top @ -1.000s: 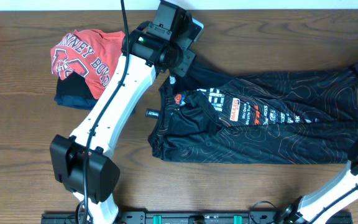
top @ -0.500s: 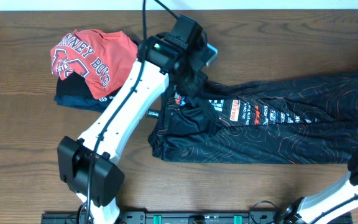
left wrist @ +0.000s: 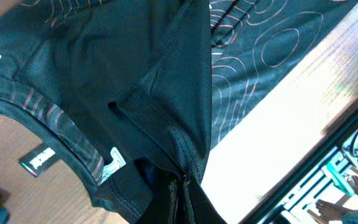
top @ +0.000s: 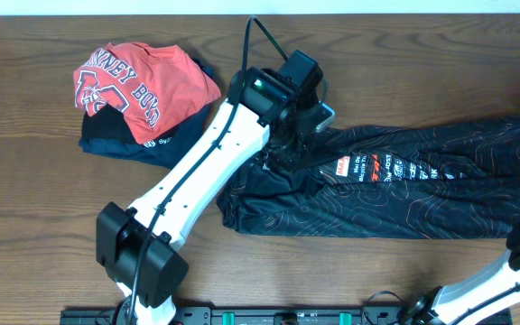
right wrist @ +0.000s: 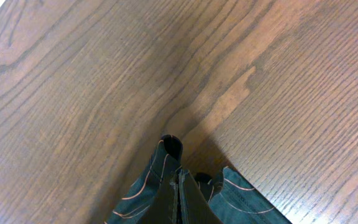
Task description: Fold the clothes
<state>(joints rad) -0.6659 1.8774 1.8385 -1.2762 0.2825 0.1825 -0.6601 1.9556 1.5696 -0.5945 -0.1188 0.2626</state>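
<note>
The left gripper (left wrist: 180,186) has travelled toward the near edge of the table, dragging the collar end of the black cycling jersey (top: 404,208) over its own chest. At far left, a red T-shirt (top: 143,77) lies on top of a folded navy garment (top: 116,144), well apart from the jersey. The left fingers are clamped on a dark jersey fold. The jersey stretches across the table's right half. At its far right edge, the right gripper (right wrist: 180,198) pinches its hem tight.
</note>
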